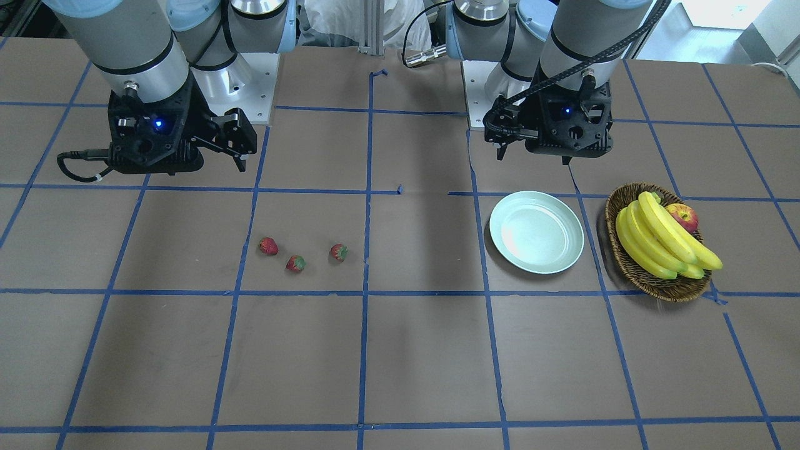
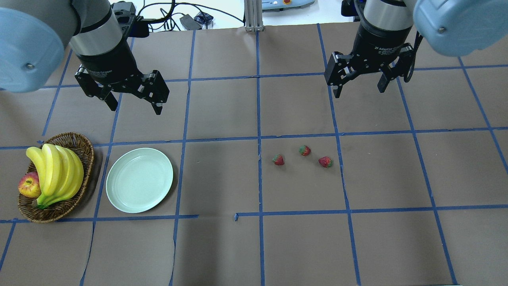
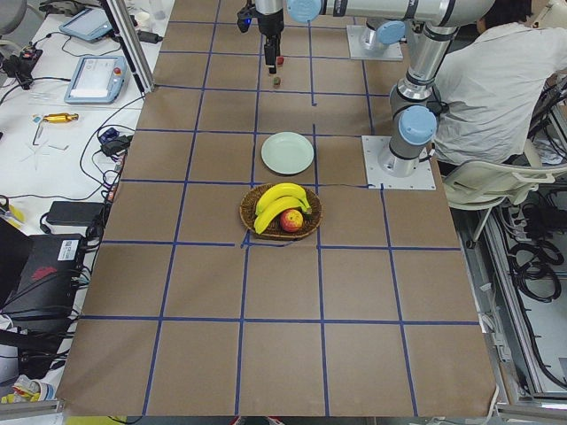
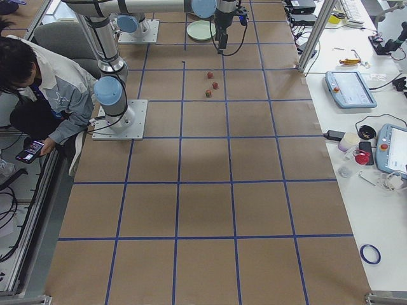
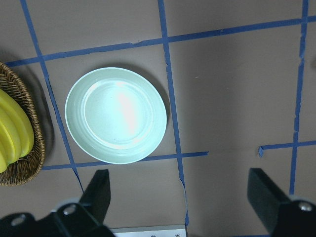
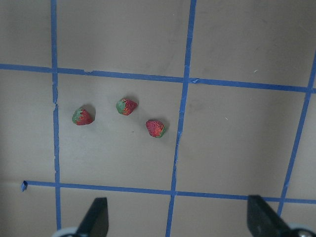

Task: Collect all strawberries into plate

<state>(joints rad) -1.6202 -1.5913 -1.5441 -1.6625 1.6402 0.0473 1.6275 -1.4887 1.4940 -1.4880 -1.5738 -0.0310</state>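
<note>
As you look down from the overhead camera, with twelve at the table's far edge, the brown table (image 2: 254, 246) with its blue tape grid fills the view. The left arm (image 2: 95, 31) comes in at eleven o'clock and the right arm (image 2: 385, 24) at one o'clock, and both hang above the far half of the table.

The left gripper (image 2: 135, 108) hovers clear of the surface at twelve o'clock from the plate. Its fingers are spread wide with nothing between them, and its wrist camera shows you the plate straight below. The right gripper (image 2: 359, 92) is also spread and empty, in the air at about one o'clock from the fruit you want. Its wrist camera takes in all three berries.

The basket (image 2: 85, 155) sits at the table's nine o'clock edge. It holds a bunch of bananas (image 2: 59, 171), with an apple (image 2: 28, 186) tucked at their eight o'clock. The plate (image 2: 139, 180) lies just beside the basket at its three o'clock, and you can see it is bare.

The strawberries (image 2: 304, 150) lie on the table well apart from the plate, at its three o'clock, past the centre line. The left berry (image 2: 278, 160) and right berry (image 2: 325, 161) sit level, and the third sits between them, a little toward twelve. None touches another.
</note>
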